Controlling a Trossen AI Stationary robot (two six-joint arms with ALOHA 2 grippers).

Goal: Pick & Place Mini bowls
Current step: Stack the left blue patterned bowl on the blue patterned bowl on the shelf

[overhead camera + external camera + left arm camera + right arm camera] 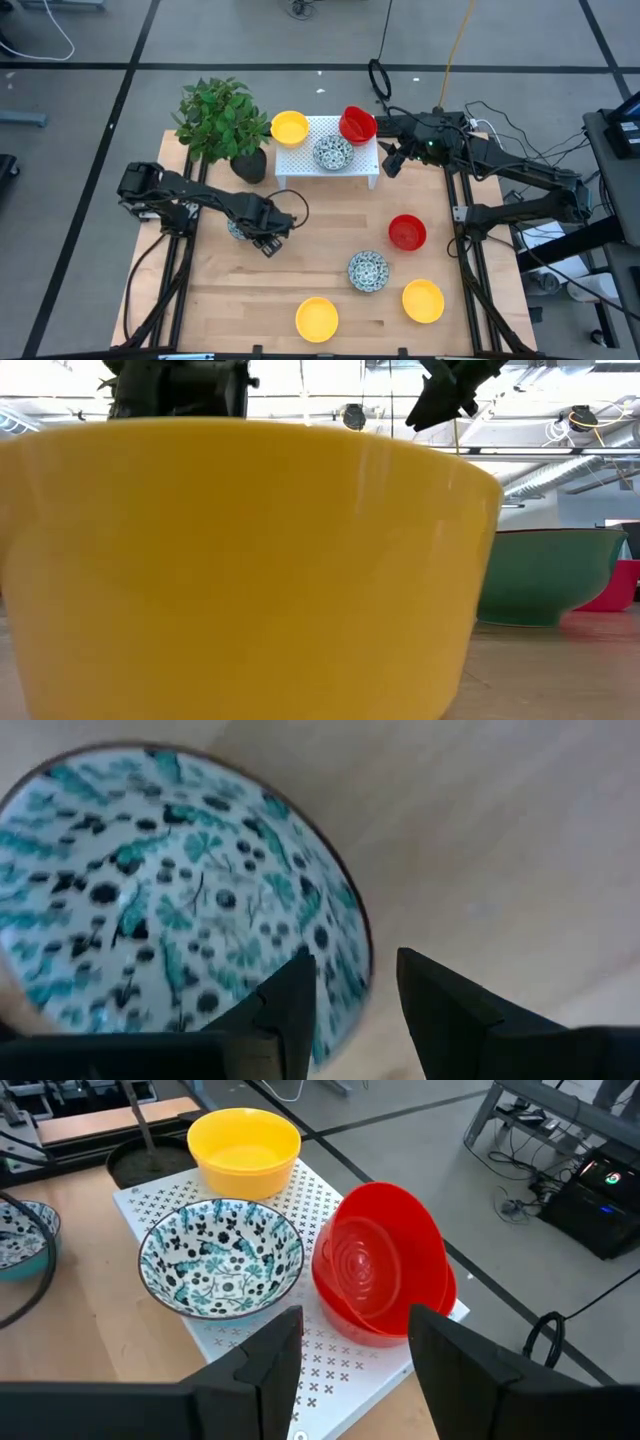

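Left gripper point(268, 243), centre-left of the high view, straddles the speckled bowl point(180, 890) rim with its fingers parted, not yet clamped, so closing comes next; right gripper point(392, 163), upper right, hangs parted and empty beside the rack point(350, 172).

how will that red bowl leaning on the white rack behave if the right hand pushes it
The glossy red round bowl sits tilted on the white perforated rack near its edge, so a push would probably rock it or slide it off. Its shiny surface looks slippery. It appears rigid, so it should hold its shape between the right hand fingers.
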